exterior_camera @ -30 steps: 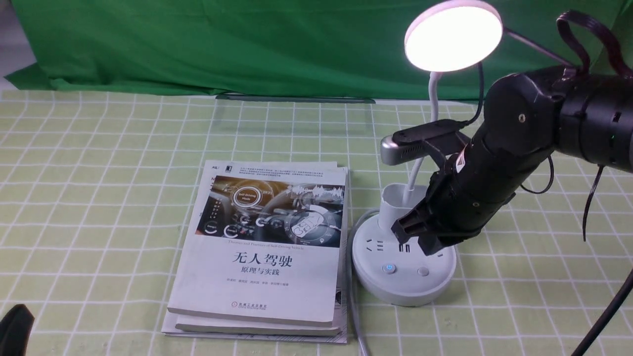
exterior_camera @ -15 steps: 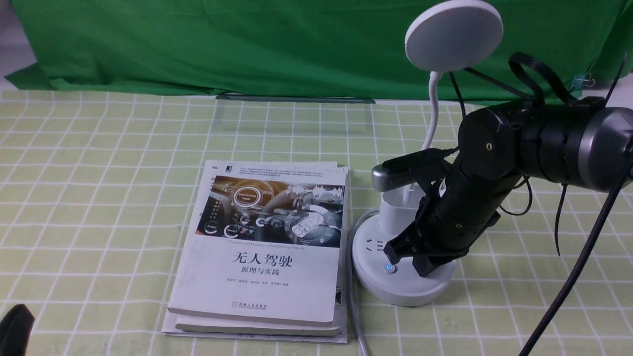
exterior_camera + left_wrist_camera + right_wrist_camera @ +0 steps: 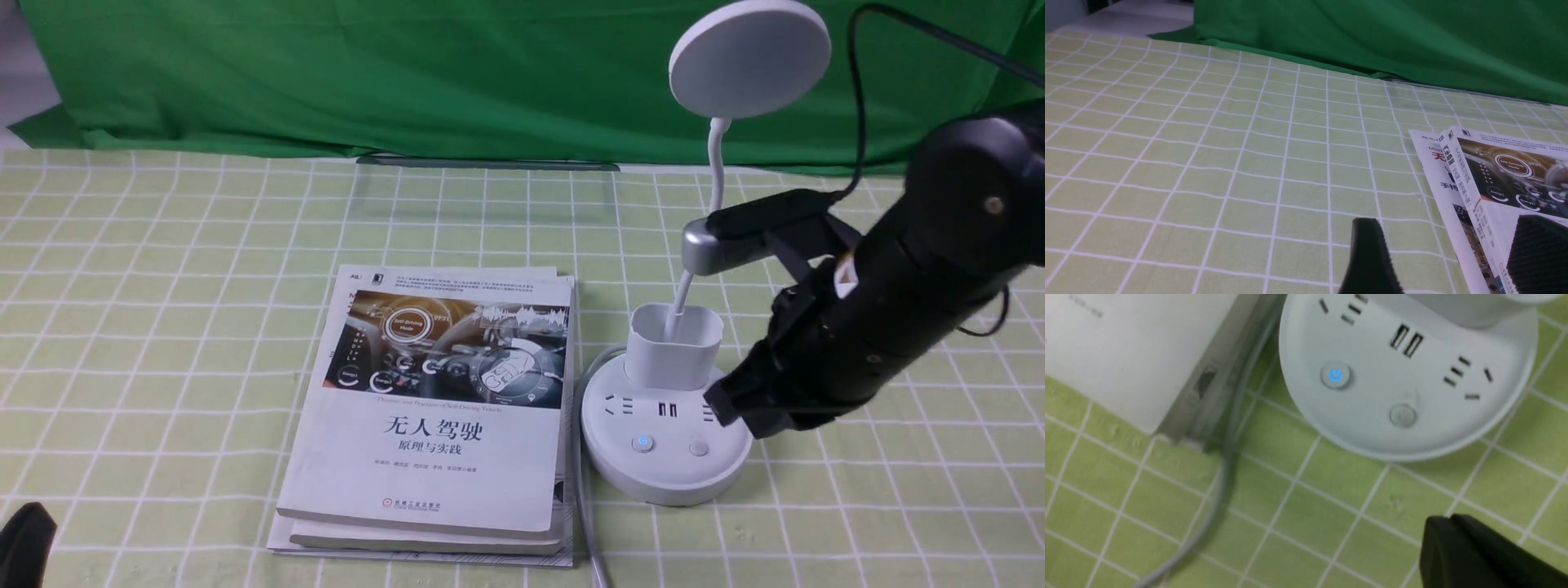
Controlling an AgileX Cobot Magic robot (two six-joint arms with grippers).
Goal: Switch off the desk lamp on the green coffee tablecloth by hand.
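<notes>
Front view: the desk lamp (image 3: 749, 59) is dark. The right gripper (image 3: 722, 406), pressed together beside its base (image 3: 665, 480), could dip onto a button (image 3: 699, 447)

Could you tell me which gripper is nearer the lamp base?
Right. The right gripper is beside the right edge of the lamp base; the left gripper is far off, past the books.

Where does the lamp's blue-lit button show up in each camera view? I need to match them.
Front: blue-lit button on the lamp base, near its front edge, on the book side.
Left wrist: not in view.
Right wrist: same button, beside the plain button, toward the book.
Shared landmark: the book, in all three.
</notes>
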